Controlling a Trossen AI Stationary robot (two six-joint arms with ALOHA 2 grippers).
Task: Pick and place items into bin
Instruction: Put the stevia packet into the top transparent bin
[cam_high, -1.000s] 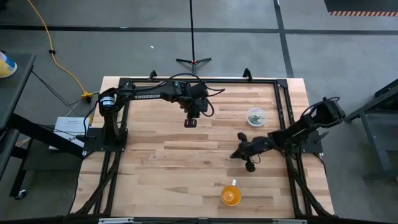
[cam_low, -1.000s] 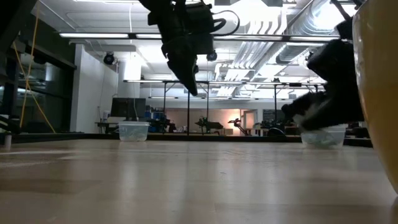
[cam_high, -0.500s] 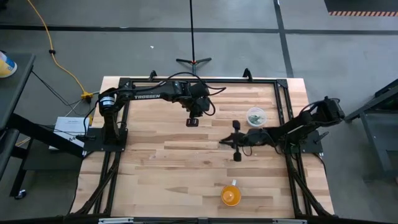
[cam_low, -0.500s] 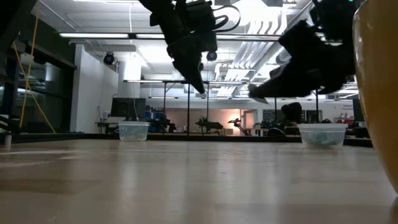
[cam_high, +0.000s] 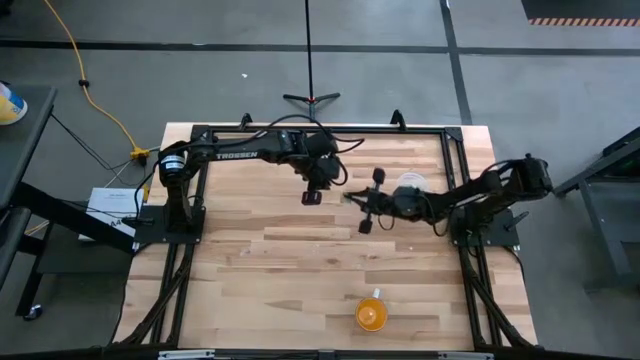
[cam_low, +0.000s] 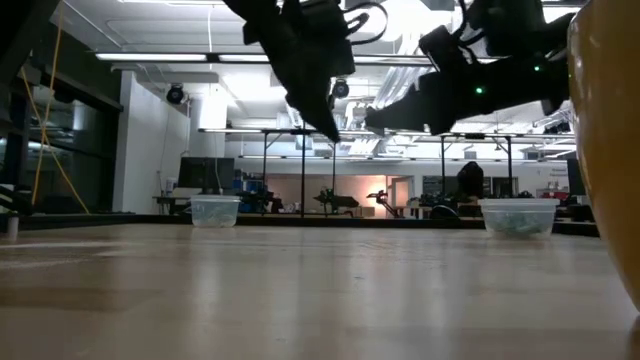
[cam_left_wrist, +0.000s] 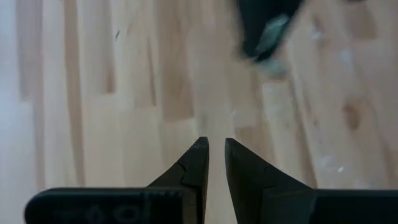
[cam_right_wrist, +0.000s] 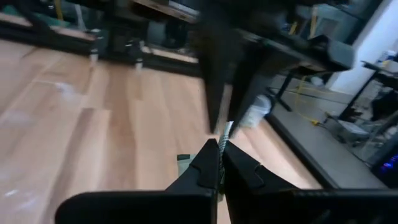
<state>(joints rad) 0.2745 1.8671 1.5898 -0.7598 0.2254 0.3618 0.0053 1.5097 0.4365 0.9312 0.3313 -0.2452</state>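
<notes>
High view: a wooden bench (cam_high: 300, 270) with two dark arms reaching in from either side toward its far middle. The left claw (cam_high: 311, 196) hangs above bare wood, its fingers drawn almost together with only a thin gap and nothing visibly held. The right claw (cam_high: 362, 210) is stretched out well above the bench and near it, fingers pressed together on a tiny pale piece (cam_right_wrist: 226, 130) seen at the tips in the right wrist view. A clear round cup (cam_high: 411, 183) sits beside the right arm's forearm, partly covered by it, so the remaining items inside cannot be made out from above; in the low view a cup (cam_low: 518, 216) holds pale green-grey bits. A second clear cup (cam_low: 214, 210) stands far across the bench. An orange cup (cam_high: 371, 314) stands well apart at the near edge.

Risks, as a judgement: the two claws are close and could collide. The pinched piece is very small and could slip. The forearm could nudge the cup beside it.
</notes>
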